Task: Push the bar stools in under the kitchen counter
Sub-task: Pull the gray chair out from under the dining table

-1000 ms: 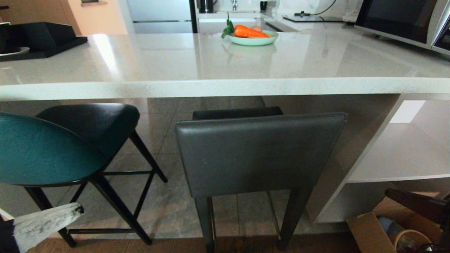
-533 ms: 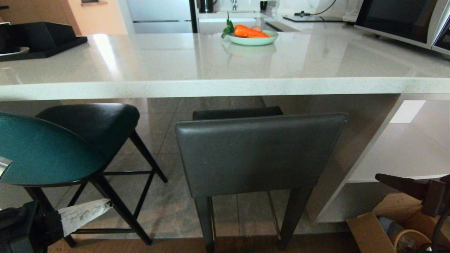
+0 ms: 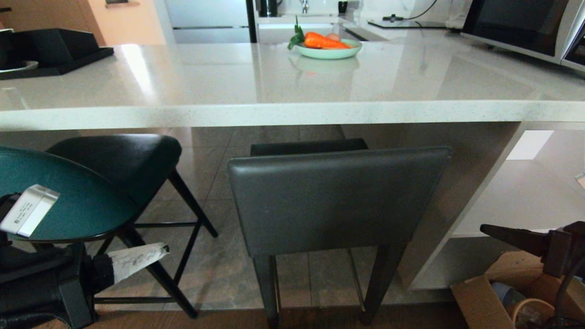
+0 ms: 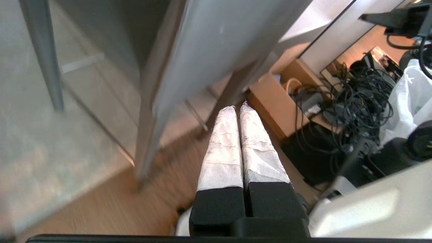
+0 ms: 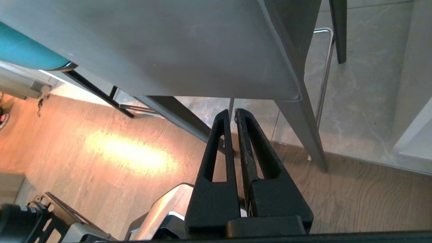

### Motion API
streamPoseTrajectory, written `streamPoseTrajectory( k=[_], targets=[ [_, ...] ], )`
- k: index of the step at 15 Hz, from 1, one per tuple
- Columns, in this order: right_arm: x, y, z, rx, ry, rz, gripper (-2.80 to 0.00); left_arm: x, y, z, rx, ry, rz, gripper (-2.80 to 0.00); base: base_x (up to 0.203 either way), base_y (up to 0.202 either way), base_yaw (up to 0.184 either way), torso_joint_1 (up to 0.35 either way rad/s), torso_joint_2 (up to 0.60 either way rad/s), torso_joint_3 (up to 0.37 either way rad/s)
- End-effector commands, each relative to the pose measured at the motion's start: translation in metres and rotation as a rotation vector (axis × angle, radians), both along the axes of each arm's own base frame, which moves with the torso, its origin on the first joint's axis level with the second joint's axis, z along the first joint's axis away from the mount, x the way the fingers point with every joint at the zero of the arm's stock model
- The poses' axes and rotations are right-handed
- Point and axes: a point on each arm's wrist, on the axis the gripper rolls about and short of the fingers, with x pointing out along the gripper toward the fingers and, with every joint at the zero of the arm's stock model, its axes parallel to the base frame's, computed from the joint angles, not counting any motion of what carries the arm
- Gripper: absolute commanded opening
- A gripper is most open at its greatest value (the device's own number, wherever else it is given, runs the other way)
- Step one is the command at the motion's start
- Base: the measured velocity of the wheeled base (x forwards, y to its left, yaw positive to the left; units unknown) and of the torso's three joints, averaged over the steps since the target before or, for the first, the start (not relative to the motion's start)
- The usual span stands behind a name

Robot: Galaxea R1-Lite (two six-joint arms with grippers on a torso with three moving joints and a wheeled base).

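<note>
Head view: The grey stool [image 3: 336, 201] is standing with its rectangular back facing the camera, and its seat is sitting partly under the thick front edge of the tabletop [image 3: 292, 114]. The teal stool [image 3: 64, 196] is standing to the left of the grey stool, well apart from it, with its dark seat just under the same edge. The left tool [image 3: 137, 258] is pointing toward the grey stool from below the teal stool's back, in front of that stool's black legs, and is touching nothing. The right tool [image 3: 491, 230] is pointing toward the grey stool from the right, apart from it, in front of the white shelves [image 3: 525, 201]. A cardboard box [image 3: 480, 301] is lying on the floor to the right of the grey stool. A green plate [image 3: 329, 51] with a carrot [image 3: 322, 42] is resting on the tabletop beyond the grey stool.

Left wrist view: The left tool [image 4: 238, 108] is showing its two white-wrapped fingers [image 4: 222, 148] pressed together, holding nothing. The grey stool [image 4: 216, 50] is standing just beyond the tips.

Right wrist view: The right tool [image 5: 231, 113] is showing its two black fingers [image 5: 219, 148] pressed together at the tips, holding nothing. The grey stool [image 5: 168, 47] is standing just beyond them, and a corner of the teal stool [image 5: 23, 50] is showing on its far side.
</note>
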Motion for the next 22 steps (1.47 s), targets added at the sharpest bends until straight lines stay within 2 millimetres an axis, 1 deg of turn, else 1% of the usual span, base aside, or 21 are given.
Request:
streamPoseTrajectory(
  k=[1, 4, 6, 8, 10, 12, 13, 14, 15, 17, 18, 20, 22],
  targets=[
    [0.005, -0.001, -0.002, 0.005, 0.013, 0.007, -2.80, 0.014, -0.003, -0.006, -0.003, 0.011, -0.015, -2.80, 0.000, 0.000, 0.000, 0.000, 0.00, 0.000],
    [0.009, 0.003, -0.002, 0.012, 0.011, 0.031, -2.80, 0.031, -0.013, -0.010, -0.017, 0.010, -0.063, -2.80, 0.000, 0.000, 0.000, 0.000, 0.00, 0.000],
    [0.014, 0.004, -0.004, 0.012, 0.022, 0.041, -2.80, 0.040, -0.015, -0.016, -0.016, 0.037, -0.066, -2.80, 0.000, 0.000, 0.000, 0.000, 0.00, 0.000],
    [0.020, 0.008, -0.005, 0.011, 0.018, 0.063, -2.80, 0.038, -0.014, -0.022, -0.011, 0.063, -0.053, -2.80, 0.000, 0.000, 0.000, 0.000, 0.00, 0.000],
    [0.025, 0.008, -0.006, 0.013, 0.022, 0.065, -2.80, 0.035, -0.013, -0.024, -0.018, 0.076, -0.050, -2.80, 0.000, 0.000, 0.000, 0.000, 0.00, 0.000],
    [0.028, 0.007, -0.010, 0.015, 0.045, 0.048, -2.80, 0.036, -0.013, -0.019, -0.038, 0.079, -0.041, -2.80, 0.000, 0.000, 0.000, 0.000, 0.00, 0.000],
    [0.025, 0.007, -0.009, 0.002, 0.039, 0.014, -2.80, 0.033, -0.013, -0.015, -0.038, 0.062, -0.031, -2.80, 0.000, 0.000, 0.000, 0.000, 0.00, 0.000],
    [0.019, 0.007, -0.013, -0.008, 0.051, -0.006, -1.75, 0.028, -0.014, -0.013, -0.033, 0.054, -0.008, -2.80, 0.000, 0.000, 0.000, 0.000, 0.00, 0.000],
    [0.011, 0.008, -0.018, -0.010, 0.066, -0.010, 0.00, 0.022, -0.016, -0.012, -0.021, 0.064, 0.006, -2.80, 0.000, 0.000, 0.000, 0.000, 0.00, 0.000],
    [0.009, 0.006, -0.020, 0.001, 0.083, -0.038, 0.00, 0.008, -0.021, -0.010, -0.001, 0.108, -0.019, -2.80, 0.000, 0.000, 0.000, 0.000, 0.00, 0.000],
    [0.008, 0.002, -0.019, 0.002, 0.075, -0.061, 0.00, 0.005, -0.026, -0.010, 0.006, 0.119, -0.045, -2.80, 0.000, 0.000, 0.000, 0.000, 0.00, 0.000],
    [0.001, 0.001, -0.012, -0.002, 0.034, -0.070, 0.00, 0.005, -0.031, -0.007, 0.005, 0.102, -0.066, -2.80, 0.000, 0.000, 0.000, 0.000, 0.00, 0.000],
    [-0.004, 0.003, -0.011, -0.004, 0.029, -0.063, 0.00, 0.006, -0.031, -0.007, 0.004, 0.098, -0.067, -2.80, 0.000, 0.000, 0.000, 0.000, 0.00, 0.000]
  ],
)
